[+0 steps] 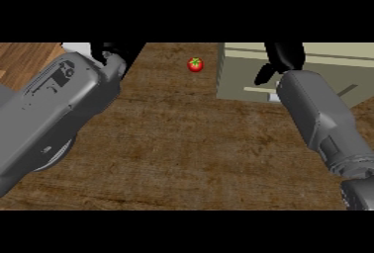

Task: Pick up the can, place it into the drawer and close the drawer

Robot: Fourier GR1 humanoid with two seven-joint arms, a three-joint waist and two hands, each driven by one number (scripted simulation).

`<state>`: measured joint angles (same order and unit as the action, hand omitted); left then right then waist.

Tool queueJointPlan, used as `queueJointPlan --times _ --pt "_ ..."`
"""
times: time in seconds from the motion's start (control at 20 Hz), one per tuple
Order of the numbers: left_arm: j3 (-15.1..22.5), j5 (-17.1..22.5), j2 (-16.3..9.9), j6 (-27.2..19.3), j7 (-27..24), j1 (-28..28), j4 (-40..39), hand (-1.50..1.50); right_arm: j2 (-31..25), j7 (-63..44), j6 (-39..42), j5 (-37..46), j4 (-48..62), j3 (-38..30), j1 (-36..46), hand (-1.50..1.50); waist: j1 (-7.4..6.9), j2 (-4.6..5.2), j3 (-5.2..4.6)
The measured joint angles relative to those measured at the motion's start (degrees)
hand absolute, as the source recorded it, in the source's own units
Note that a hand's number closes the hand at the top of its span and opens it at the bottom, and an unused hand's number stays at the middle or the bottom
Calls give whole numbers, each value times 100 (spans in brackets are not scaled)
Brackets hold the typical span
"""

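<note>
Right hand [281,59] is up over the drawer unit [321,74], its fingers [261,76] pointing down and bent, and whether they grip anything I cannot tell. Left hand [116,53] sits at the top left edge, mostly cut off; its fingers I cannot tell either. Between them, a small red tomato [195,64] lies alone on the brown bench [182,148]. The can is nowhere in sight, possibly hidden by the right hand. A can should be stiff, light and smooth-walled, so wrapping round its middle looks safest
</note>
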<state>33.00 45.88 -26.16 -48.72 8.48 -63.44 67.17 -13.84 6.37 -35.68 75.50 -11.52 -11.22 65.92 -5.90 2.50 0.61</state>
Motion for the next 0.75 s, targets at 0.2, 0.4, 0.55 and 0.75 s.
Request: queueJointPlan --times 0.2,0.4,0.55,0.75 --pt "-30 -9 -100 38 70 64 150 -150 -22 439 328 -217 162 -193 123 -150 3 9 13" --pt "-39 -20 -109 21 121 72 244 -150 18 974 676 -804 193 -750 201 -150 44 20 17" --pt "-32 -28 -153 41 160 119 294 -150 49 1343 976 -1369 165 -1286 237 -150 73 -10 13" --pt "-49 -47 -207 29 187 216 429 -150 59 1704 1295 -1929 154 -1818 265 -150 68 -20 8"
